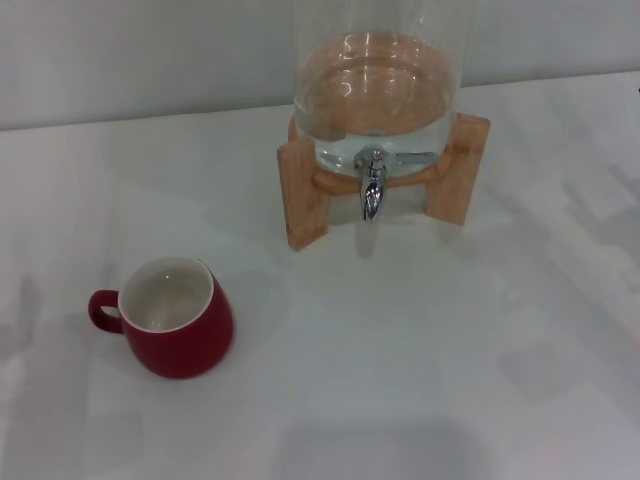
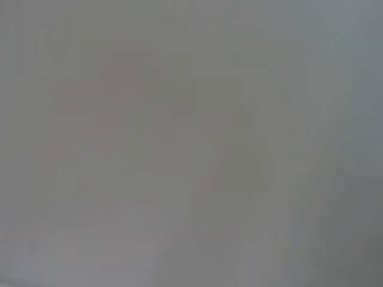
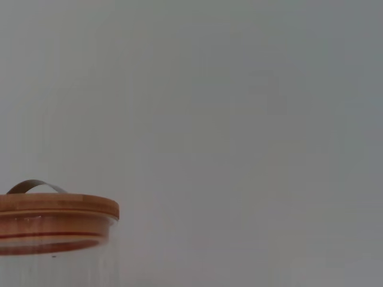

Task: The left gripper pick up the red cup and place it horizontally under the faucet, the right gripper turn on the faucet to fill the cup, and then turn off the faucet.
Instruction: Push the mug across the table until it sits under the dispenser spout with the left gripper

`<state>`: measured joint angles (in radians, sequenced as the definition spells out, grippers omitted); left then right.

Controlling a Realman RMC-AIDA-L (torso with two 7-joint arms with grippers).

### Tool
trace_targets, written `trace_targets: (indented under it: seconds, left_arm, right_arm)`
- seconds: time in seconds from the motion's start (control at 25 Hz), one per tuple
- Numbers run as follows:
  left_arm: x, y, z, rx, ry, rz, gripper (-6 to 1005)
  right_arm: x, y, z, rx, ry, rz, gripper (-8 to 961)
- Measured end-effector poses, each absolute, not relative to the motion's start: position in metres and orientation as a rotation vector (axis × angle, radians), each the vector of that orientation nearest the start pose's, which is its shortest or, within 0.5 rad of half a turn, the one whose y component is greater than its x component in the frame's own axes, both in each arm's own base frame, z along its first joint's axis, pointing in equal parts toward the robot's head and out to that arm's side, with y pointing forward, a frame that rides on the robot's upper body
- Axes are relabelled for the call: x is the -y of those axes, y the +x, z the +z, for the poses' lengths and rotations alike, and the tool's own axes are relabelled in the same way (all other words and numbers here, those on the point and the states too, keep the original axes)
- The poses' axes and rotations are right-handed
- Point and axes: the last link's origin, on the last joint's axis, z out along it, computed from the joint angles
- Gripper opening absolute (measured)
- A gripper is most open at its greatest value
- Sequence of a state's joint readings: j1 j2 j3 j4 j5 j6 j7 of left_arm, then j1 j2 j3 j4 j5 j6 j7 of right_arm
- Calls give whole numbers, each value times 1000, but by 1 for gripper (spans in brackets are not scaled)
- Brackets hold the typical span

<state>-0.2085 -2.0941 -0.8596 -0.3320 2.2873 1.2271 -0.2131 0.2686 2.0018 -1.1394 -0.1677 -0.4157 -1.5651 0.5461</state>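
The red cup (image 1: 178, 321) stands upright on the white table at the front left in the head view, its off-white inside showing and its small handle pointing left. The chrome faucet (image 1: 372, 186) juts from the base of a glass water jar (image 1: 380, 90) farther back and to the right, well apart from the cup. Neither gripper appears in any view. The left wrist view holds only a plain grey surface.
The jar rests on a wooden stand (image 1: 305, 190) with legs on both sides of the faucet. The right wrist view catches the jar's wooden lid (image 3: 57, 206) with a metal handle against a grey wall. White table (image 1: 420, 350) spreads around the cup.
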Motion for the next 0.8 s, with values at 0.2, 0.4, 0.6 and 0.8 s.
trace_targets:
  seconds: [0.2, 0.4, 0.6, 0.8]
  left_arm:
    - [-268, -338, -35, 704, -1515, -799, 890]
    - [-263, -336, -45, 703, -1555, -753, 890]
    - [-257, -336, -49, 705, -1565, -743, 890]
    - [-254, -336, -52, 706, -1575, -734, 889]
  right_arm:
    - [-277, 346, 71, -395, -1542, 1038, 770]
    - [-276, 346, 70, -402, -1550, 1045, 769]
    - [-276, 346, 69, -400, -1554, 1046, 768]
    - [-276, 346, 70, -398, -1556, 1045, 768]
